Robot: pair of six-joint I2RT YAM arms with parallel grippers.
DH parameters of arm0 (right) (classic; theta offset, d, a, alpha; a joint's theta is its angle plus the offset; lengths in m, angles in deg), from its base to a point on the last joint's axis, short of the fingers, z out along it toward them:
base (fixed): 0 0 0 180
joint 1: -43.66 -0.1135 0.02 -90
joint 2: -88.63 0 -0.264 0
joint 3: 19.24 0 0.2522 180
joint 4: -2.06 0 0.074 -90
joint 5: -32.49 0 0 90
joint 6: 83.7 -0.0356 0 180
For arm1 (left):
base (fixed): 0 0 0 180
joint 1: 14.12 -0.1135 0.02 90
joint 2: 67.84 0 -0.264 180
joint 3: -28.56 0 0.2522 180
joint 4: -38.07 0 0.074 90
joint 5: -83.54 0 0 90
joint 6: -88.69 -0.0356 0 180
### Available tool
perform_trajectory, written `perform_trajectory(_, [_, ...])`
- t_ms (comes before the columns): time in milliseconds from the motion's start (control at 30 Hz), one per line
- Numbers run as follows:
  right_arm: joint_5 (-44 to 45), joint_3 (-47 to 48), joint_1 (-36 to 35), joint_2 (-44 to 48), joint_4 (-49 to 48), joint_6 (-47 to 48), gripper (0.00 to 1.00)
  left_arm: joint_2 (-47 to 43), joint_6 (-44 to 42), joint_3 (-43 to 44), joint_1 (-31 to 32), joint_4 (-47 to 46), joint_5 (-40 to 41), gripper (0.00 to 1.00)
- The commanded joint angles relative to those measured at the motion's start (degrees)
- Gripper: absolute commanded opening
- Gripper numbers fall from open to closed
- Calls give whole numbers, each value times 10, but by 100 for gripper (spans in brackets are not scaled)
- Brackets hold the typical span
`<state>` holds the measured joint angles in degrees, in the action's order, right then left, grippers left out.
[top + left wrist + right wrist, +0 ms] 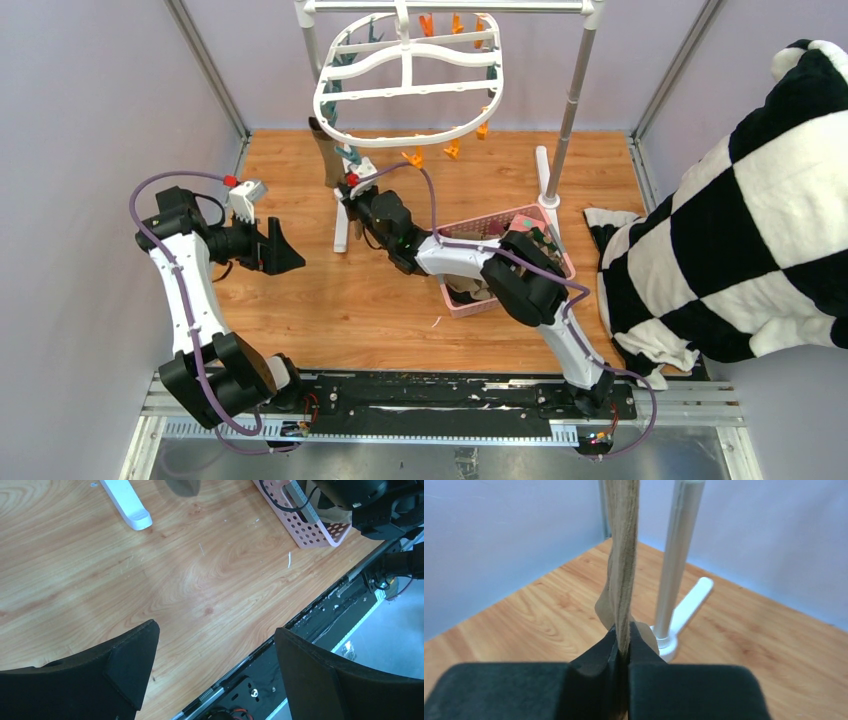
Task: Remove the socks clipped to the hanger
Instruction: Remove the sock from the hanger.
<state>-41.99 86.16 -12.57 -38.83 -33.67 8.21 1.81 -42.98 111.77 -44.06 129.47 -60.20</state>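
Olive-brown sock (324, 150) is seen hanging from the left rim of the white hanger (407, 70), in the upper middle of the top view. Its lower end is pinched between the right jaws, which are clenched on it edge-on. The clip at its top cannot be made out.

Only a narrow strip of fabric is caught near the jaw tips, so the hold is judged thin. If the clip bites hard, the sock could be stretched and drawn out of the jaws.

The hanger is hung loosely from the grey rack (572, 110). A firm or sideways pull could set it swinging, lift its hook off the rail, or tip the light rack on its white feet. One rack post stands just behind the sock, and the fabric or the right arm (455, 258) could be snagged on it.

The pink basket (478, 222) lies under that arm at centre right and could be knocked.

The left jaws are spread wide and empty over the bench (330, 300), well apart, so the hanger is not steadied.
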Motion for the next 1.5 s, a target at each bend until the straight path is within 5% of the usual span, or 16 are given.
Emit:
perform_trajectory(0, [-91, -38, -1, 45, -44, -34, 0, -1, -19, 2, -1, 11, -6, 92])
perform_trajectory(300, [-305, -191, -2, 200, -120, -180, 0, -24, -41, 42, 25, 61, -39, 93])
perform_trajectory(633, [-476, -345, -3, 330, -200, -376, 0, -81, -13, 77, 138, 73, -100, 99])
perform_trajectory(833, [-479, -396, -9, 389, -194, -414, 0, -87, 8, 89, 209, 73, -134, 93])
perform_trajectory(1033, [-480, -415, -16, 416, -190, -435, 1, -67, 25, 98, 227, 73, -165, 71])
perform_trajectory(1367, [-470, -404, -26, 428, -118, -445, 0, -53, 24, 108, 270, 73, -191, 69])
perform_trajectory(1467, [-468, -407, -27, 433, -114, -452, 0, -45, 21, 107, 273, 73, -191, 59])
